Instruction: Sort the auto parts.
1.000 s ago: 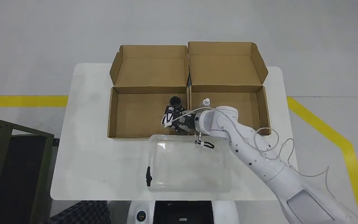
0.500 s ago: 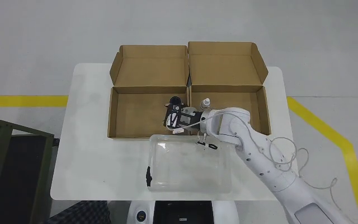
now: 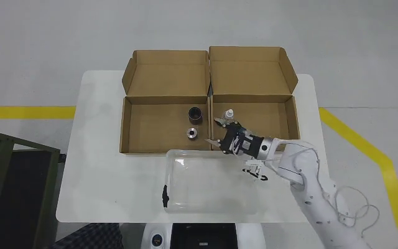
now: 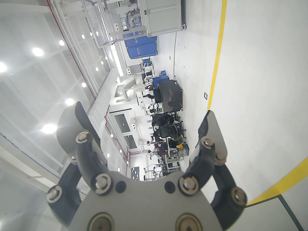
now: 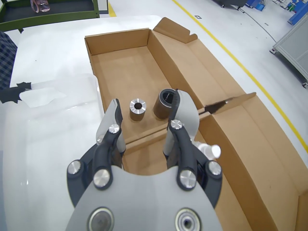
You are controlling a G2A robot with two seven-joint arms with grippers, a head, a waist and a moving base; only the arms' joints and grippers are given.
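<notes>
Auto parts first, from the top view: a short silver metal bushing (image 3: 192,132) and a dark cylindrical sleeve (image 3: 195,114) stand upright, near each other but apart, in the left brown cardboard box (image 3: 149,127). Both are close to the wall it shares with the right cardboard box (image 3: 273,118). A small white plastic bottle (image 3: 229,114) sits in that right box, just beside the same wall. My right gripper (image 3: 216,131) hangs over the right box's near corner, claw half open and empty. In front of the boxes lies a clear plastic tray (image 3: 186,199) on the white table (image 3: 99,155), with a small black piece (image 3: 165,196) at its rim; I cannot tell what it is.

From the left wrist view, the left gripper (image 4: 144,126) points out into the hall, claw spread, nothing in it.

From the right wrist view, the bushing (image 5: 137,108) shows a bored centre and flat top face, the sleeve (image 5: 164,106) a ribbed bore and matt wall. The bottle (image 5: 209,151) peeks out beside my finger. I judge both metal pieces stiff, dense and smooth-sided, likely to slip. I would pinch them across the outer wall at mid-height. The plastic bottle looks light and easily toppled.
</notes>
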